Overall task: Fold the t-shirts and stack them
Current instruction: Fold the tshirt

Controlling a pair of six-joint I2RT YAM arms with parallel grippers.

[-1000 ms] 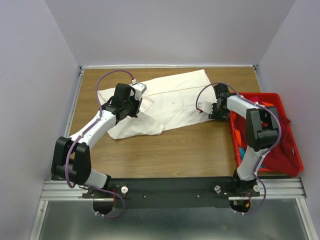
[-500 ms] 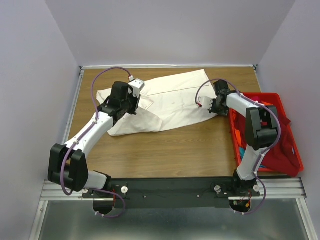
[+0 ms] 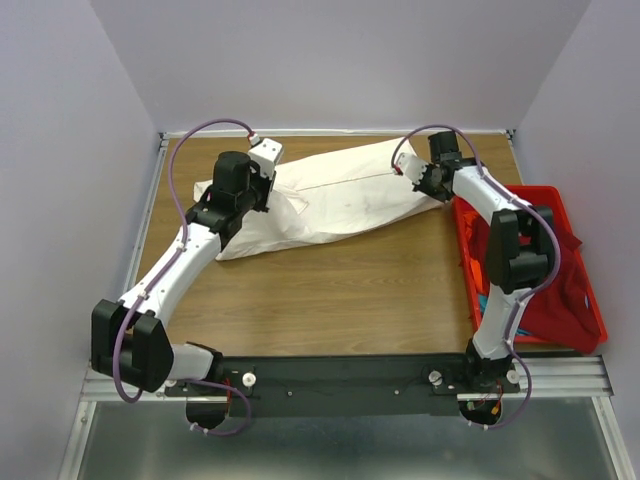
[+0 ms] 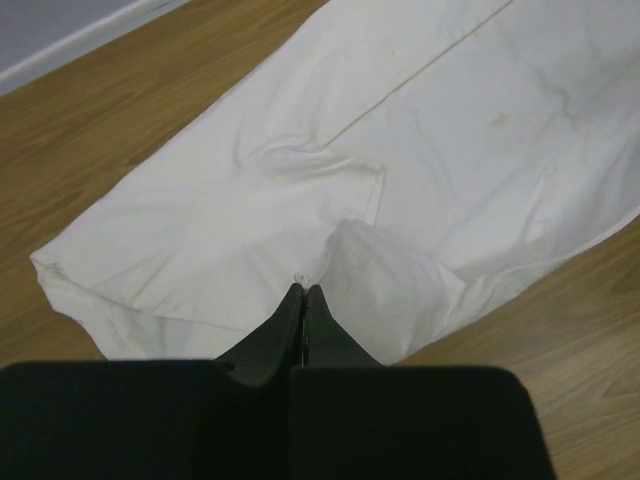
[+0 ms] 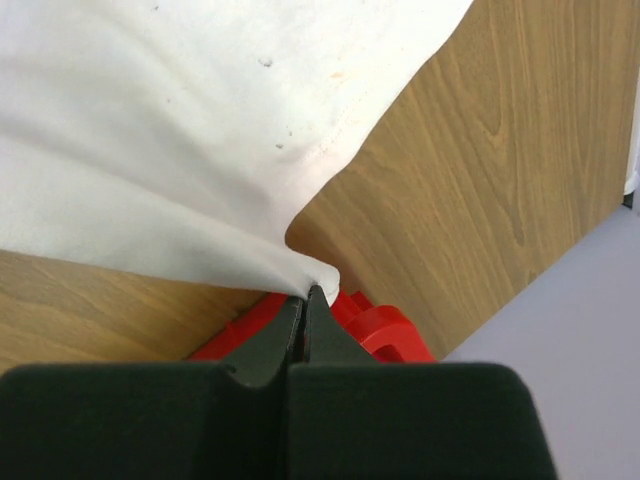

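T-shirt (image 3: 345, 200), cream, newly pinched in our right hand (image 5: 305, 293); left hand (image 4: 303, 292) clamped on it too; it's still slack, fold next.

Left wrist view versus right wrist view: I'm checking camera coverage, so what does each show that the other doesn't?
Only the left wrist: the left gripper shut on a raised pinch of the shirt, and a seam running across the cloth. Only the right wrist: the right gripper shut on the shirt's edge, with the crate just past its tips. Both: the cream shirt lying on the table.
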